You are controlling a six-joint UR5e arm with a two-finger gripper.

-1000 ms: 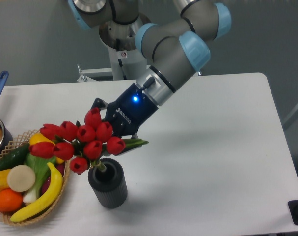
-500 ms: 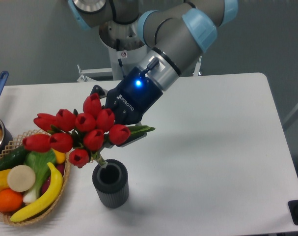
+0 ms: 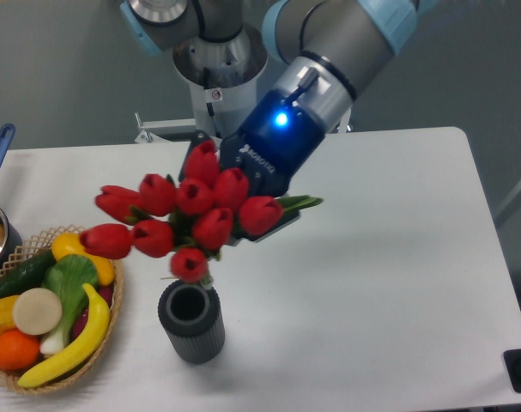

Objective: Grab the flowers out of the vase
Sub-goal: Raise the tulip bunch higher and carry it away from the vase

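pincer (image 3: 234,210) gripping flowers (image 3: 187,215), above vase (image 3: 190,322)

The arm reaches down from twelve o'clock, its wrist angled toward seven o'clock, a blue light glowing on the dark pincer (image 3: 243,219) body. The pincer is clamped on the flowers (image 3: 184,215), its fingertips mostly hidden behind them.

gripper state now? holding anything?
Gripper: closed on the tulip bunch, lifted above the dark ribbed vase; fingers mostly hidden behind the blooms.
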